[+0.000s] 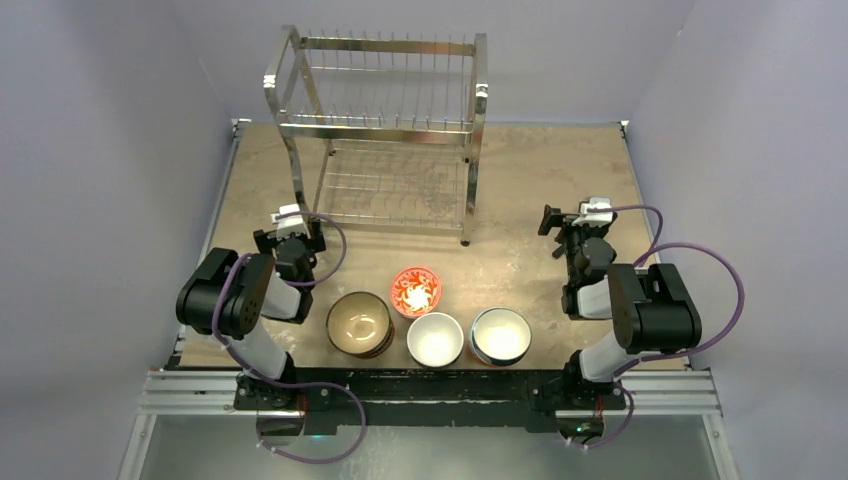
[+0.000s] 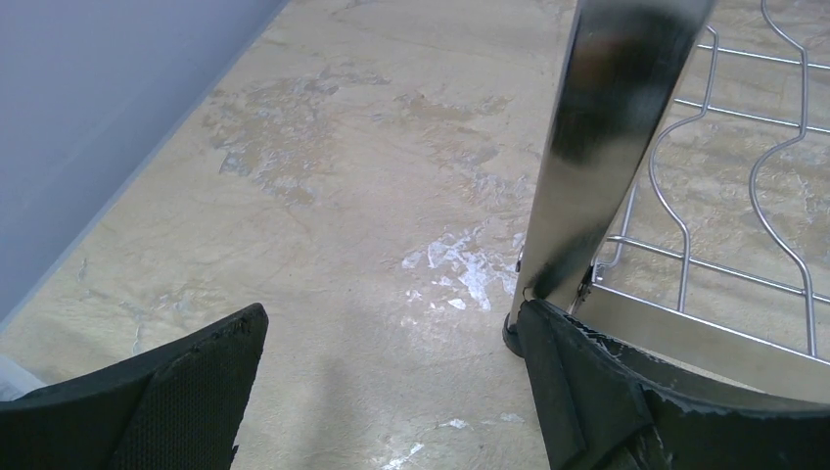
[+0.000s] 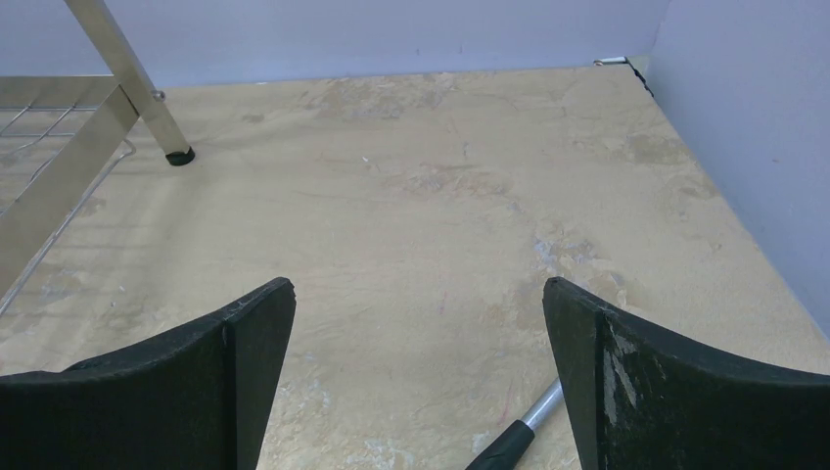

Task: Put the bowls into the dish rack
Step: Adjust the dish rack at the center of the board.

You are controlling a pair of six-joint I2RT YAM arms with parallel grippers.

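The left gripper [image 2: 391, 323], two black wedge-shaped rubber-faced fingers, fills the bottom of its own view with the jaws spread wide and nothing between them but bare table. Its right finger sits just beside the near-left leg [image 2: 597, 147] of the tall two-tier chrome wire dish rack [image 1: 375, 131]; whether they touch cannot be told. The right gripper [image 3: 419, 294], built the same, is likewise fully apart and empty, standing well off the rack's right side and facing the bare beige stone-look table [image 1: 530, 190].

Both tiers of the rack look empty, so loading has not begun. All the visible bowls sit in a tight cluster in front of the rack, between the two arms. The small round red-patterned bowl [image 1: 415, 290] is nearest the rack. In front of it is a row of three: a stack of brown and tan bowls [image 1: 359, 323] toward the rack's left side, a plain white bowl [image 1: 435, 338] in the middle, and a white-lined bowl [image 1: 500, 335] with a darker outside toward the right.

That grouping probably puts the bowls within reach of either arm. The splayed jaws suit a grasp over a rim. The stack will need its top bowl lifted off alone.
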